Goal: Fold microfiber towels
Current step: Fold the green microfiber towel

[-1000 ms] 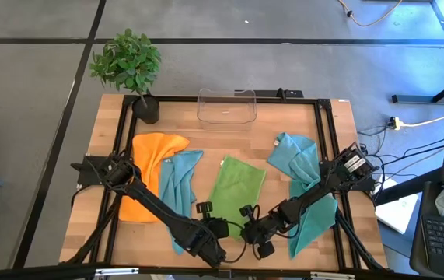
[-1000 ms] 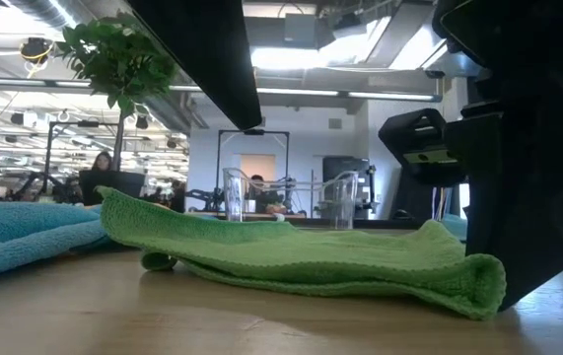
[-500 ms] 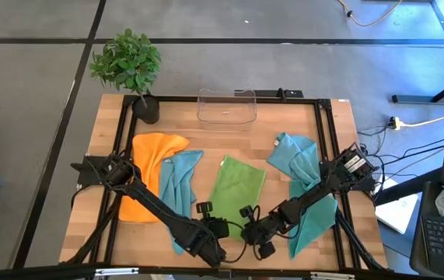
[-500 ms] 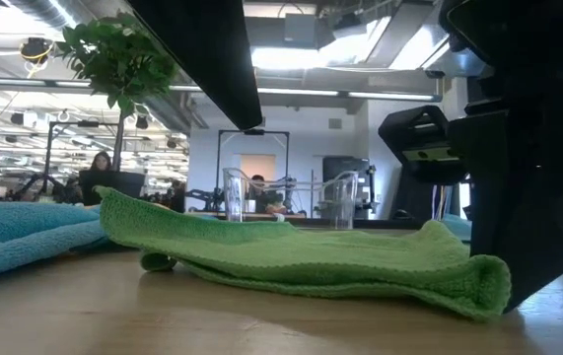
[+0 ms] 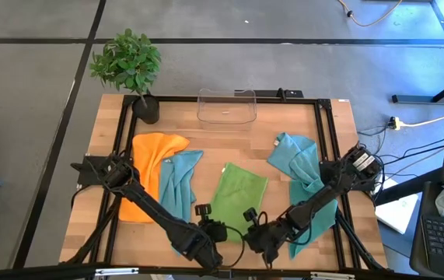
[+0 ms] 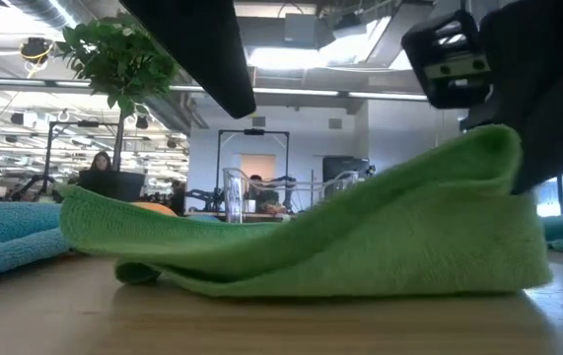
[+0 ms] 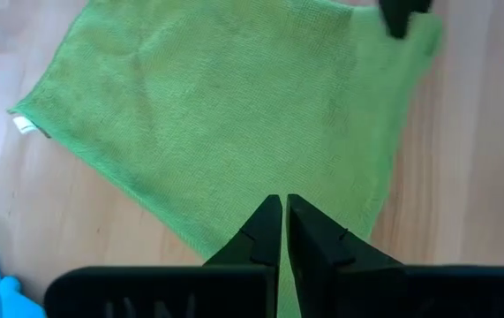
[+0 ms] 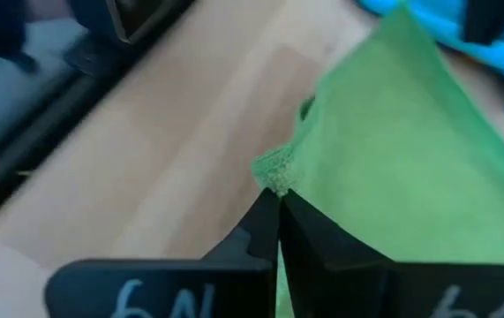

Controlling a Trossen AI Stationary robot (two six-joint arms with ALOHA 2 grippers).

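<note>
The lime green towel (image 5: 239, 196) lies spread at the table's near middle; it also shows in the low view (image 6: 291, 251). Its left part rests on the wood and its near right corner is raised. My right gripper (image 5: 256, 232) is shut on that corner. My left gripper (image 5: 214, 230) is shut, with its tips (image 7: 282, 208) over the towel's near edge. An orange towel (image 5: 150, 167) and a teal towel (image 5: 179, 183) lie to the left. One more teal towel lies to the right. My left gripper's shut tips stand over the green towel's near edge (image 7: 234, 243); I cannot tell whether they touch it. My right gripper pinches the green towel's near right corner (image 8: 274, 177) between its two fingers. The corner (image 6: 493, 143) is lifted off the table. The cloth slopes down from it to the part lying on the wood.
A clear plastic bin (image 5: 226, 106) stands at the far middle and a potted plant (image 5: 128, 66) at the far left corner. A black frame (image 5: 323, 140) runs around the table. Bare wood lies beyond the green towel, before the bin.
My right gripper has risen with the green towel's near right corner, which was on the table and now stands well above it. The towel's left part has stayed on the wood and slid a little.
</note>
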